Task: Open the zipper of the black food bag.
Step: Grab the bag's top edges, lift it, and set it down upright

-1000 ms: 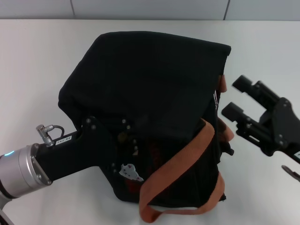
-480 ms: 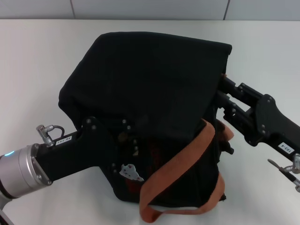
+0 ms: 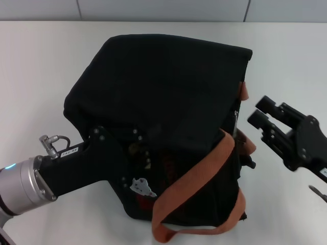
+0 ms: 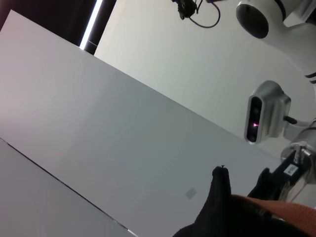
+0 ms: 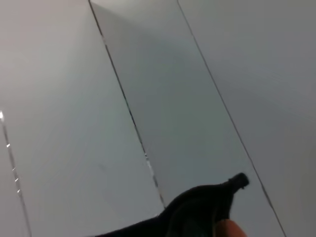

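The black food bag (image 3: 158,97) stands in the middle of the white table, its top flap shut and slumped. An orange-brown strap (image 3: 196,178) loops down its front, by a small white bear patch (image 3: 142,187). My left gripper (image 3: 120,158) grips the bag near the middle of its front, its fingers lost against the black fabric. My right gripper (image 3: 258,112) hovers open just right of the bag, a short gap away from its side. The left wrist view catches a black fabric edge (image 4: 219,212), and the right wrist view a bag corner (image 5: 197,212).
The white table (image 3: 41,66) lies all around the bag, with a grey panelled wall (image 3: 163,9) along its far edge. Both wrist views mostly show wall panels. The robot's right wrist camera (image 4: 264,111) appears in the left wrist view.
My right gripper went in against the bag's right side half a second ago and has now drawn back to the right. The left arm and the bag have stayed put.
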Robot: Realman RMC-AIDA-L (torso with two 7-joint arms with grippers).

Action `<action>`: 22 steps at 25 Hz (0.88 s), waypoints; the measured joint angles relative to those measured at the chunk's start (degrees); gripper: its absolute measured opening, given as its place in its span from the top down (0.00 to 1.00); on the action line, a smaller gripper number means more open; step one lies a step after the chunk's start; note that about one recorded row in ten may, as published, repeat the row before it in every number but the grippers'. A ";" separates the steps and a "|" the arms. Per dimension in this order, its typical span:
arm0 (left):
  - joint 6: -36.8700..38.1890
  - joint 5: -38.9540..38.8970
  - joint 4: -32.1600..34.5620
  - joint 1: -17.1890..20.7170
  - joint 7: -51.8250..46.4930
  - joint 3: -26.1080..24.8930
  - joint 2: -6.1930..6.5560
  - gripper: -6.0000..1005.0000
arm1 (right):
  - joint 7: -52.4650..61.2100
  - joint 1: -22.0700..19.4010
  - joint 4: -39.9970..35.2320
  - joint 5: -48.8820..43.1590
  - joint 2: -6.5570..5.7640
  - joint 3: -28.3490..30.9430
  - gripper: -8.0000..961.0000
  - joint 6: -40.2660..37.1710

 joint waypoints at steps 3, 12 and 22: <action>0.02 -0.01 0.00 -0.11 0.00 0.00 0.00 0.90 | -3.96 -1.19 -3.24 -1.21 -0.07 -1.42 0.56 -3.04; 0.02 0.01 0.00 -0.29 -0.12 0.00 0.00 0.90 | -11.64 -1.05 -6.01 -1.68 0.13 -2.40 0.55 -4.91; 0.01 -0.01 0.00 -0.51 -0.15 0.00 0.00 0.90 | -20.44 2.15 -0.43 -1.62 0.35 -4.07 0.55 1.42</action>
